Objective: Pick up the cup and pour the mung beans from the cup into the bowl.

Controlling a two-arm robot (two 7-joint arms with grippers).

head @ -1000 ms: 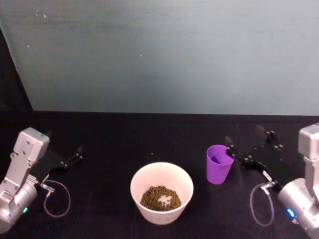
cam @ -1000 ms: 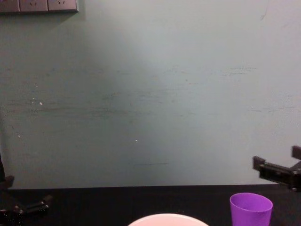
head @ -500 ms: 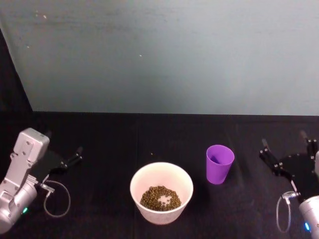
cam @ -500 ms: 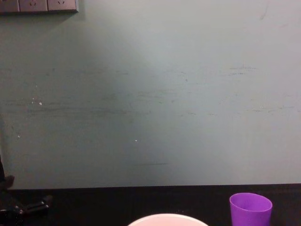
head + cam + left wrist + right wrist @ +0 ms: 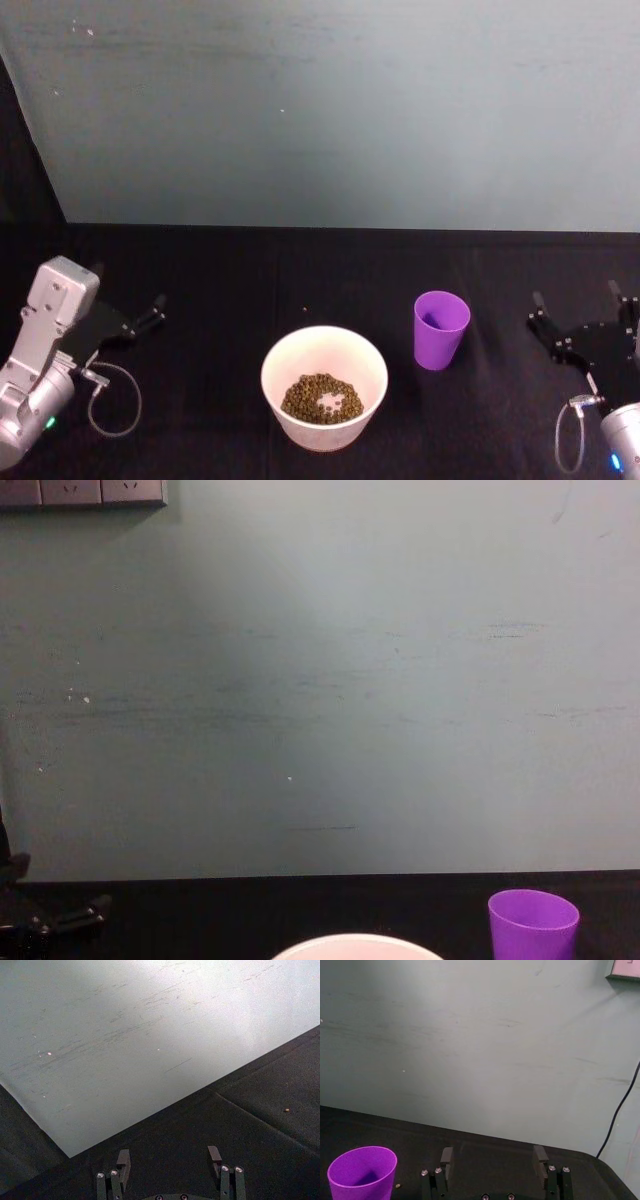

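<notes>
I have the cup point(image 5: 441, 329) standing upright on the black table point(image 5: 220, 280), right of centre in the head view and just beside the bowl point(image 5: 324, 386), which sits at lower centre. The mung beans point(image 5: 322, 398) lie in a loose heap on the bowl's floor, so I judge the pour done and the cup set down; I think the cup is empty, though its inside is shadowed and I can't be sure. One stray bean point(image 5: 305, 310) rests on the cloth just above the bowl in that view, and in the right wrist view another speck point(image 5: 397, 1186) sits by the cup's base point(image 5: 362, 1173).

My right gripper point(image 5: 586, 322) is at the lower right edge of the head view, well apart from the cup, jaws spread wide with nothing between them; the right wrist view confirms both fingers point(image 5: 446, 1158) parted over bare cloth. My left gripper point(image 5: 170, 1158) is parked at the lower left of the head view, also spread and empty, facing the wall.

The step in hand looks like clearing the right arm away. To do it well I would draw straight back along the line away from the cup, keeping the open fingers above rim height so nothing clips it, and watch that the looped cable point(image 5: 562, 435) under the wrist doesn't drag over the table. The cup is light and tapered; a brush would tip it towards the bowl.
</notes>
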